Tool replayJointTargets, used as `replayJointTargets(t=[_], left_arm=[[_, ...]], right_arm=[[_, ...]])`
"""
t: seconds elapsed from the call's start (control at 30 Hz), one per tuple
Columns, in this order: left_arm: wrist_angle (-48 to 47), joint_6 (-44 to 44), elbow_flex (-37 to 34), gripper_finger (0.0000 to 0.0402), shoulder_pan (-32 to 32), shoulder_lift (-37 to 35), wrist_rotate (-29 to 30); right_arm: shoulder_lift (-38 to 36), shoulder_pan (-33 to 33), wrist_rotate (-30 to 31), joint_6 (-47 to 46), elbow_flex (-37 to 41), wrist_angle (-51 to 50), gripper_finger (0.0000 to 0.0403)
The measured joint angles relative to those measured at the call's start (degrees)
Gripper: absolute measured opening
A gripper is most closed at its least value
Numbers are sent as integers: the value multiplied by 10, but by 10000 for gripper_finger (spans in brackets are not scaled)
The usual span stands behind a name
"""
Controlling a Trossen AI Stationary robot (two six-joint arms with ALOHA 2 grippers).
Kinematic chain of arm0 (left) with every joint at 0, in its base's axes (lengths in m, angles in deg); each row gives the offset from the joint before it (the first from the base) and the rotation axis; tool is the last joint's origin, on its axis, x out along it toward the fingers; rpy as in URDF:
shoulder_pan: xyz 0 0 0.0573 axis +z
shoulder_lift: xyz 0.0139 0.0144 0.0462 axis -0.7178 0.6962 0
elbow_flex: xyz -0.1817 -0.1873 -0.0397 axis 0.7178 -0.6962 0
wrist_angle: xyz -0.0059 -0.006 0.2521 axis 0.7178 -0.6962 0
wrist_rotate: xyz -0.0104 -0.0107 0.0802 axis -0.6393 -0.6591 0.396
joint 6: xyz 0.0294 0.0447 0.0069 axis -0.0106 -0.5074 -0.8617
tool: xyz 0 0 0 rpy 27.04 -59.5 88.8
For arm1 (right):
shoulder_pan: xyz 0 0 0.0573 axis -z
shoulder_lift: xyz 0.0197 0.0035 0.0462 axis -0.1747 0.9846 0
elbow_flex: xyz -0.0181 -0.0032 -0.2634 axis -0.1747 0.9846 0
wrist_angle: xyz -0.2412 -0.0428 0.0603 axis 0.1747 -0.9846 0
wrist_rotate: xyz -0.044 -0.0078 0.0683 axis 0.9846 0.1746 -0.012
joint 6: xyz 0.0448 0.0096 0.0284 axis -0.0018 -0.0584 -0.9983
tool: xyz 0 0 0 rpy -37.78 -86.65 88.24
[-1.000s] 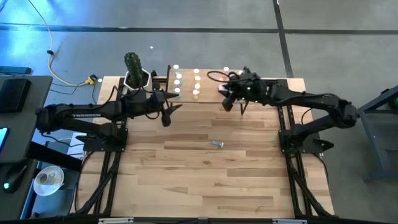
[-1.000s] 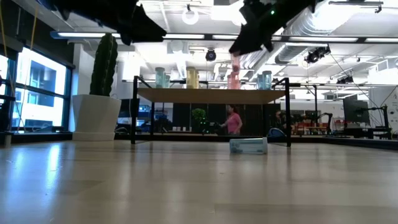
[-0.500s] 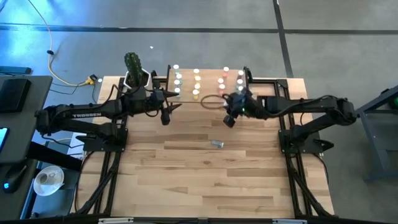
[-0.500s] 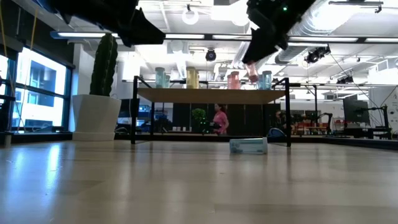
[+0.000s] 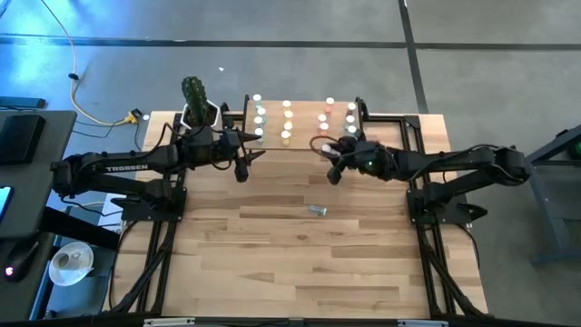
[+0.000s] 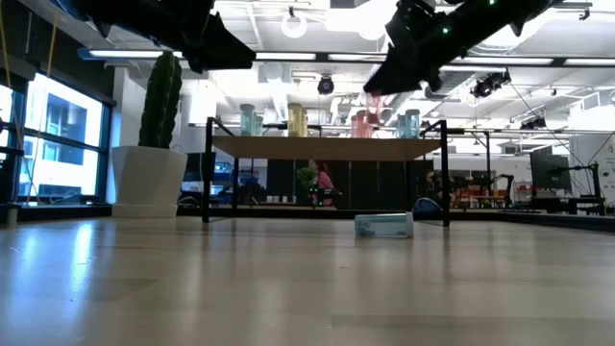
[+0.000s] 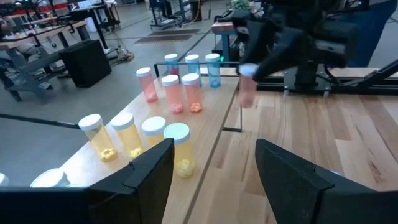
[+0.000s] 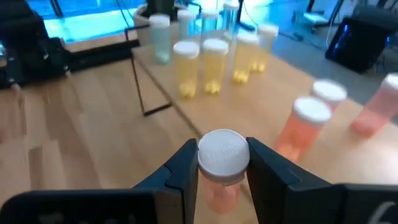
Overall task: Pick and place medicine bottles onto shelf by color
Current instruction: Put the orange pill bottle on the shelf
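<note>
The right gripper [image 5: 332,163] is hovering above the counter [image 5: 300,254] just in front of the shelf [image 5: 305,136], its fingers [image 8: 267,168] clamping a pink bottle [image 8: 222,168] with a white cap. The left gripper [image 5: 247,162] is waiting in the air near the shelf's other end, beside the cactus pot [image 5: 196,113], its fingers [image 7: 146,177] spread wide around nothing. Yellow bottles [image 7: 134,137], pink bottles [image 7: 171,93] and blue bottles [image 7: 193,67] are standing in colour groups on the shelf. 1 pale bottle [image 5: 317,210] is lying on its side mid-counter.
</note>
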Motion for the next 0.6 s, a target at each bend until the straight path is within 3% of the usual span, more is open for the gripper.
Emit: replayJointTargets(t=[0.4,0.6], left_arm=[[0,-9,0,213,0,0,0],[0,-9,0,213,0,0,0]], right_arm=[[26,81,-86,43,2,69,95],[29,91,-88,47,2,66,95]])
